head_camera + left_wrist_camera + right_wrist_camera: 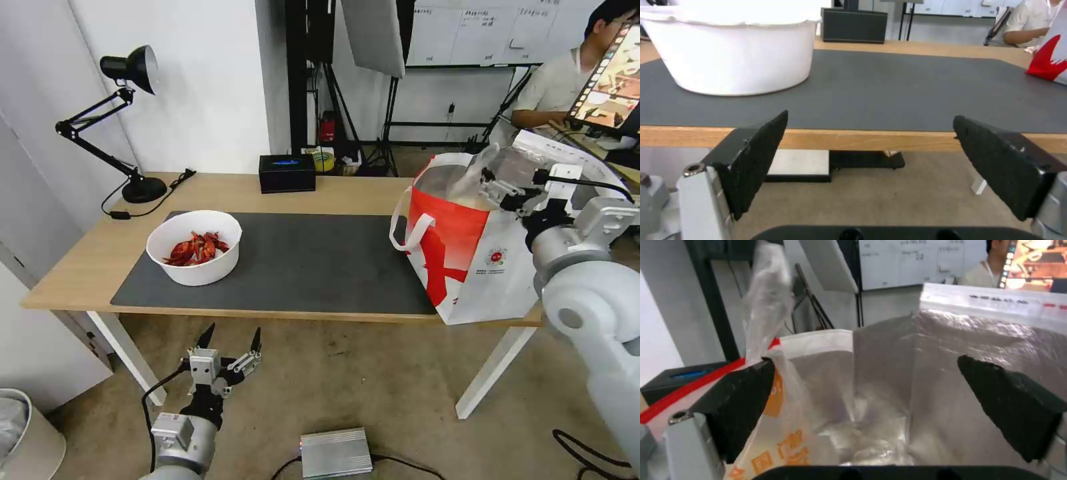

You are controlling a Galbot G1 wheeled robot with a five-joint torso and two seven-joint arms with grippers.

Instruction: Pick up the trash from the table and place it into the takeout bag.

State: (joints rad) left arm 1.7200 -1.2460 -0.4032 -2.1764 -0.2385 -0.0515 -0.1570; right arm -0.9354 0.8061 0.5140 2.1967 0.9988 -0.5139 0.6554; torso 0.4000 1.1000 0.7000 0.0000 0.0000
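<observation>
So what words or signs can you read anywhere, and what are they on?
Nothing reads clearly.
Takeout bag, round red logo: too small.
Clear plastic bag by the right claw, orange characters: blurred.
White strip on the bag's rim: tiny, unreadable.
Whiteboard: too far.

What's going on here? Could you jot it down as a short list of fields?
Left gripper: open, low in front of the table, holding nothing
Right gripper: open over the takeout bag mouth, a clear plastic bag sticking up behind one finger
Bowl of crayfish shells: on the dark mat, robot's left
Takeout bag: standing at the table's right end
Black box: table's far edge
</observation>
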